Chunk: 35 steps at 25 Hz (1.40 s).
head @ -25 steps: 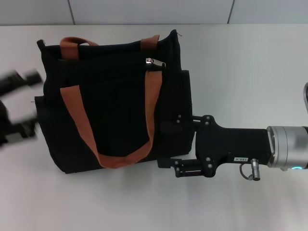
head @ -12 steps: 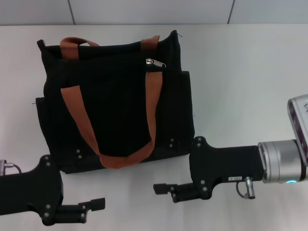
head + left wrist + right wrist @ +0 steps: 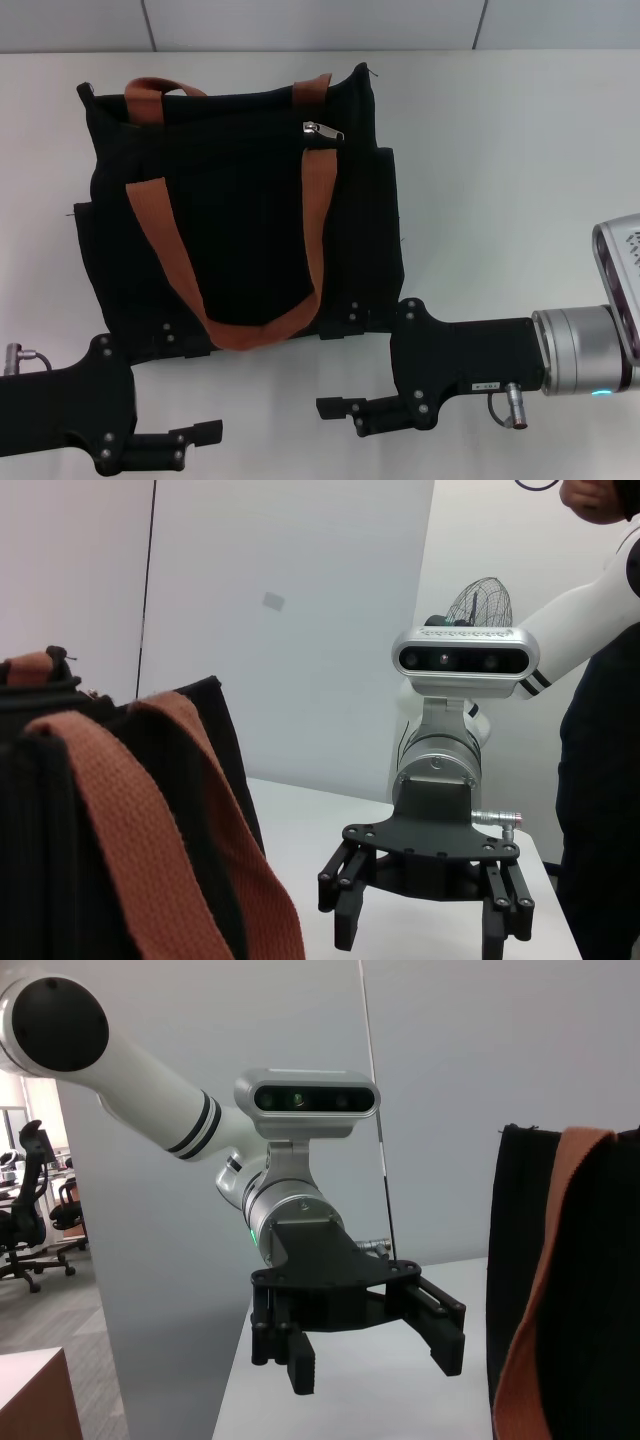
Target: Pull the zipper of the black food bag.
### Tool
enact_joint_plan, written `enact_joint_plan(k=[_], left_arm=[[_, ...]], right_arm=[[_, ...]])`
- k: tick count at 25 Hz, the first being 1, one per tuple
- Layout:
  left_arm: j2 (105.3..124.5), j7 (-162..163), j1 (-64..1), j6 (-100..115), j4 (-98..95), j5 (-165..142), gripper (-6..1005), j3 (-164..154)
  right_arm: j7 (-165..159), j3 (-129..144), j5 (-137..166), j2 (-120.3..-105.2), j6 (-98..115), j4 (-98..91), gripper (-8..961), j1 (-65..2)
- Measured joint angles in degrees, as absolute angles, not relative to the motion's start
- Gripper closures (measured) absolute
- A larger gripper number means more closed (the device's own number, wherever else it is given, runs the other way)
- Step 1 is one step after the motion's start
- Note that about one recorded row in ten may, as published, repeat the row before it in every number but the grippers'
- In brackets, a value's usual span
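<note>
The large boxy black fabric bag (image 3: pixel 240 220) with rust-orange webbing handles (image 3: pixel 235 245) is being shown standing upright on the white table (image 3: pixel 500 180), in the left half of the head view. The small silver metal zipper pull (image 3: pixel 322 130) is being seen near the bag's far edge, toward its right side, untouched by either claw. The black left gripper (image 3: pixel 205 440) is being held low beside the bag's near left corner, its fingers (image 3: pixel 300 1365) spread apart and empty. The black right gripper (image 3: pixel 335 405) is being held just beside the bag's near right corner, its fingers (image 3: pixel 345 920) likewise spread and holding nothing.
</note>
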<state>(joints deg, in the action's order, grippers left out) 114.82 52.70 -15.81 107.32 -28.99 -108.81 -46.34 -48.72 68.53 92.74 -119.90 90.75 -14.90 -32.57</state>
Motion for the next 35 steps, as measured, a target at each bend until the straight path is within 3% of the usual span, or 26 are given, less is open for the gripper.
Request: enact_joint_plan(k=[35], left_arm=[[115.01, 52.02, -16.17, 107.86, -29.0, -108.78, 172, -46.41]], right_arm=[[-46.34, 67.94, 91.22, -119.88, 90.7, -13.8, 192, -32.61]])
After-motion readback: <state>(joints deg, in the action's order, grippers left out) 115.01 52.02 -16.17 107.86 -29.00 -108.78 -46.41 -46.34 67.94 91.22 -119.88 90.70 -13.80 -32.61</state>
